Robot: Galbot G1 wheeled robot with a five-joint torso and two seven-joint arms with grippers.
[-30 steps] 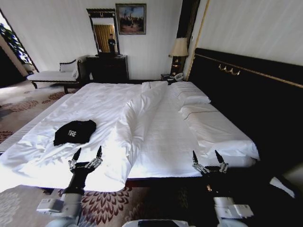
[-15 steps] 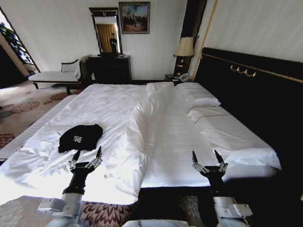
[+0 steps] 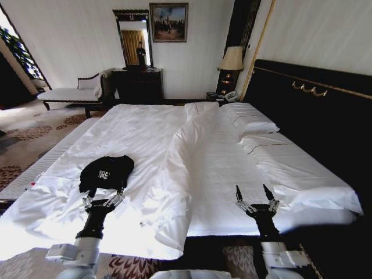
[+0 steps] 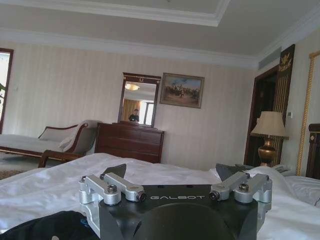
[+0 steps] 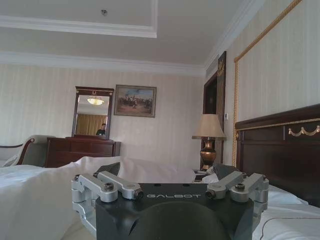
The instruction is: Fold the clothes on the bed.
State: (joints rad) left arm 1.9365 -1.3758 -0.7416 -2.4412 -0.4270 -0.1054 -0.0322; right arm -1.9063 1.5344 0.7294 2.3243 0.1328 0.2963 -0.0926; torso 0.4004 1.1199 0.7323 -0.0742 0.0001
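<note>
**Crumpled tee, nothing grabbed yet**

The black short-sleeved cotton T-shirt with white lettering (image 3: 106, 172) is seen bunched near the foot edge of the large white-sheeted double bed (image 3: 244, 174). The left gripper (image 3: 105, 196) is held spread wide just beside it, empty; the right gripper (image 3: 254, 195) is spread too, well apart. Light, floppy cloth is expected, probably best pinched at a hem or sleeve edge.

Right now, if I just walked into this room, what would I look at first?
Probably the big white bed with its dark headboard, which takes up most of the room ahead. Next, the small black T-shirt lying crumpled near the bed's near edge, with the left tool open just before it. The right tool hovers open over the bed's near edge, farther to the right.
</note>
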